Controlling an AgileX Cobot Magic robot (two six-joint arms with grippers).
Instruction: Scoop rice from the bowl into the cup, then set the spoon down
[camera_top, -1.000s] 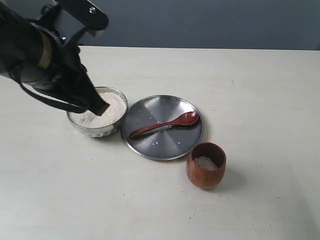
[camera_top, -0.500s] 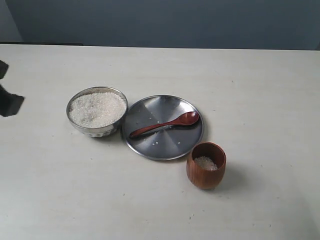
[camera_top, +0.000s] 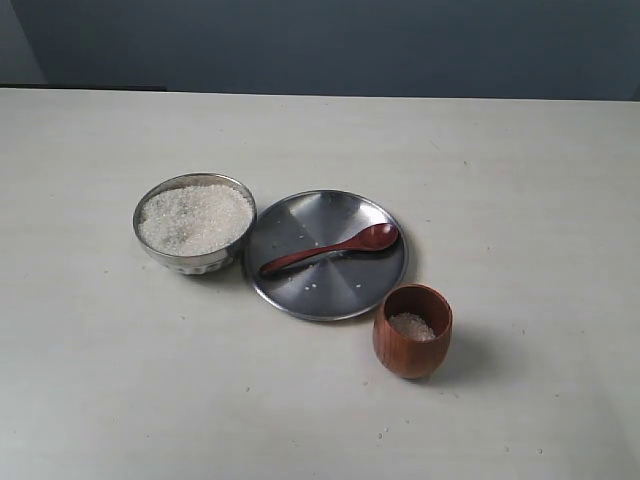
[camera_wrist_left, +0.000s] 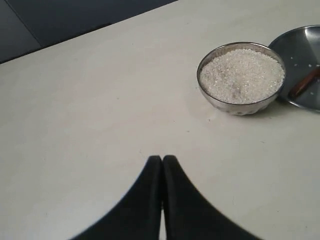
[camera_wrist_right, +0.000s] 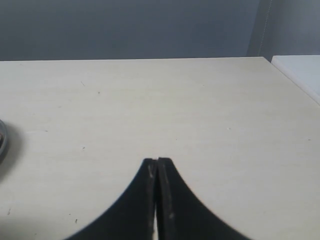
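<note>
- The steel bowl (camera_top: 196, 263) is filled nearly to its rim with rice (camera_top: 194, 217).
- The wooden cup (camera_top: 411, 352) stands upright just beside the plate (camera_top: 325, 292), with a shallow layer of rice inside.
- The plate lies between bowl and cup. It carries the spoon (camera_top: 330, 250), which lies flat, and a few loose grains.
- The left fingers (camera_wrist_left: 147, 185) are pressed together and empty, apart from the bowl. The right fingers (camera_wrist_right: 145, 192) are also closed tip to tip on nothing.
- The pale counter (camera_top: 500, 180) has a few stray grains near the cup, and a dark grey-blue wall (camera_top: 350, 45) stands behind it.
</note>
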